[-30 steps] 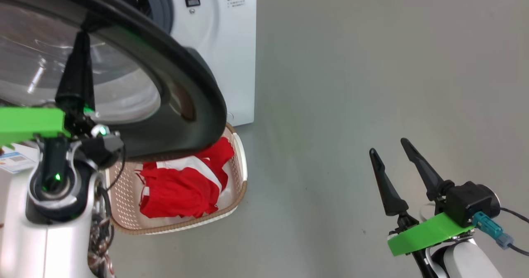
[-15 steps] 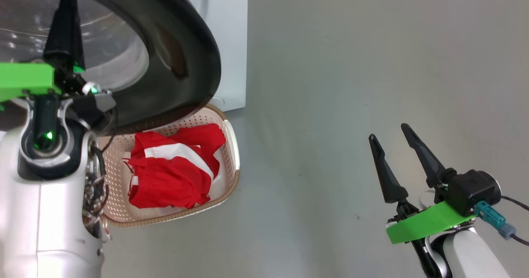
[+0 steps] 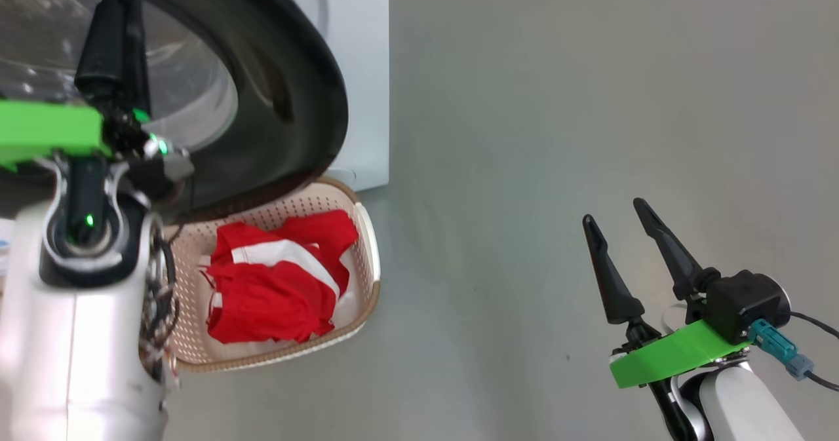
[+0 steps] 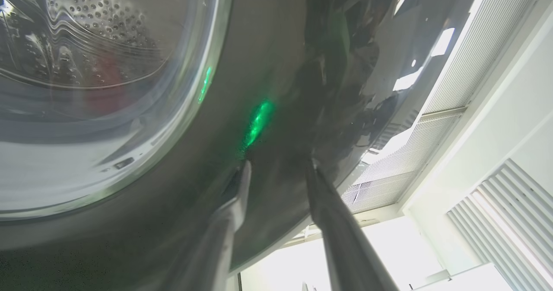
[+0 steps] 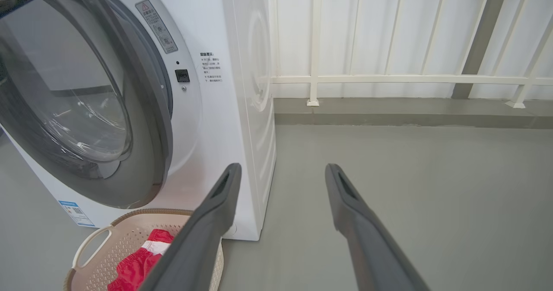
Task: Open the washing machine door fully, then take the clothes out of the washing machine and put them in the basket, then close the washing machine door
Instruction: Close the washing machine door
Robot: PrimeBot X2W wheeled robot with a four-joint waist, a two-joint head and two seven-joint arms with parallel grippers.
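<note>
Count: one washing machine door; one basket of clothes
Left gripper: slightly parted, empty; tips at door rim
Right gripper: wide, empty; above floor

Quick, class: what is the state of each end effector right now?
Left end effector: slightly open, tips at the washing machine door, nothing seen between them.
Right end effector: wide open, empty.

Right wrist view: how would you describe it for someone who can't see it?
The open right gripper faces a white washing machine whose round door stands ajar. In front of it, a cream basket holds red clothes on the grey floor.
</note>
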